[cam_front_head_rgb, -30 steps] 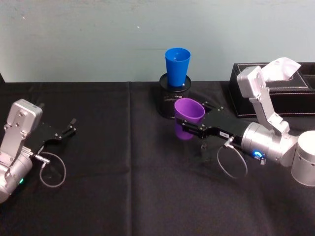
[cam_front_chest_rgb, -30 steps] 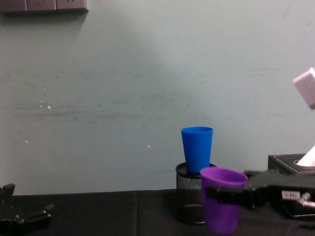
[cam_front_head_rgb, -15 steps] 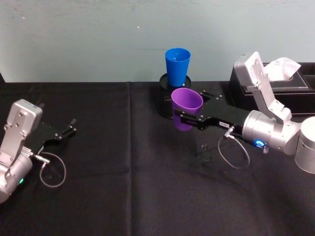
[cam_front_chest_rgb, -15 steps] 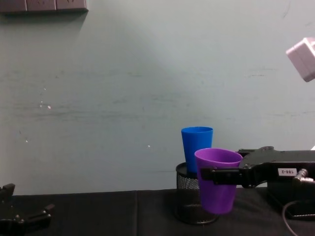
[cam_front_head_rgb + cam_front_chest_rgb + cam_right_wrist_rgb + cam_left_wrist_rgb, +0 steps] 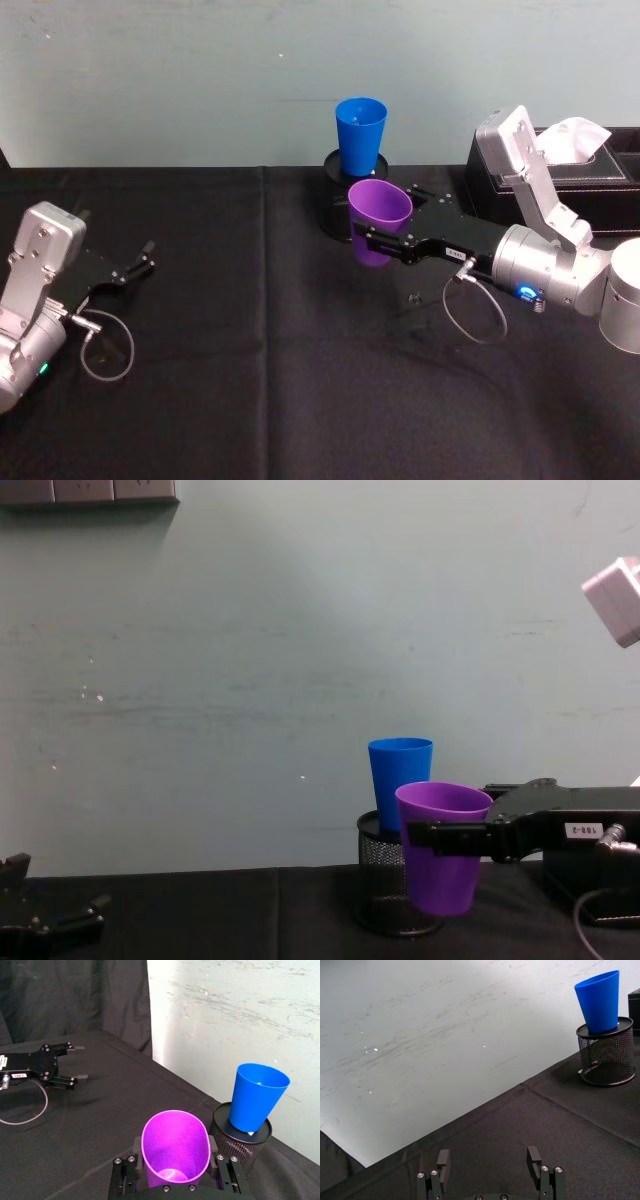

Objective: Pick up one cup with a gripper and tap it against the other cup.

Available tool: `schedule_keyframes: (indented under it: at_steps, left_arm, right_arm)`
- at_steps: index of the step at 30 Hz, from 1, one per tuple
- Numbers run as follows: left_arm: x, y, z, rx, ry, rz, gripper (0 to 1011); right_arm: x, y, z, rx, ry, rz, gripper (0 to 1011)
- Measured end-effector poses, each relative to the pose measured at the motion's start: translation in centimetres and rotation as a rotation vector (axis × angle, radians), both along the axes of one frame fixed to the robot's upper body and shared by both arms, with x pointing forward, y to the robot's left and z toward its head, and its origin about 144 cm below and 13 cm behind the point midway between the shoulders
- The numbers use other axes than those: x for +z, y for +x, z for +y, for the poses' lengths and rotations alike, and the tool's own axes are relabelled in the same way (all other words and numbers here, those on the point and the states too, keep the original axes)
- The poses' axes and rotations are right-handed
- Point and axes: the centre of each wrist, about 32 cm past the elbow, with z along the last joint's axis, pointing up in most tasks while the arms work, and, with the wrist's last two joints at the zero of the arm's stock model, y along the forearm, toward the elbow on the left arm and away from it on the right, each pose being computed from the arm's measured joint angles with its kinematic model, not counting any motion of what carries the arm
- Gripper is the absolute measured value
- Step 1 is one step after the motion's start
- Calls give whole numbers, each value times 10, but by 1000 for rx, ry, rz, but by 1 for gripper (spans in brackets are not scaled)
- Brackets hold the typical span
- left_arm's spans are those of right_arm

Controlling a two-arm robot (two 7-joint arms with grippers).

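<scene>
In the chest view the purple cup (image 5: 442, 880) hides part of the blue cup (image 5: 390, 770) and the mesh pen holder (image 5: 380, 890); whether the cups touch cannot be told.

Smooth plastic purple cup (image 5: 380, 208), blue cup (image 5: 360, 135) (likewise glossy); wire-mesh holder (image 5: 607, 1055); matt black cloth (image 5: 250, 350)

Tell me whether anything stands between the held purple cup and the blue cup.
Nothing visible fills the gap. The right gripper holds the purple cup off the table near the blue cup, which sits on a mesh holder; the purple cup's lower body may meet that rim first. The left gripper lies parked far left.
</scene>
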Motion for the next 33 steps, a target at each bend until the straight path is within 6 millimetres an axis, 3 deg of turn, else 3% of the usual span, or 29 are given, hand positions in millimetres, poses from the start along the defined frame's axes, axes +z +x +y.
schedule_keyframes:
  at_steps: [33]
  left_arm:
    - [0,0,0,0,0,0,1000]
  right_arm:
    - [-1,0,0,2,4,2,718]
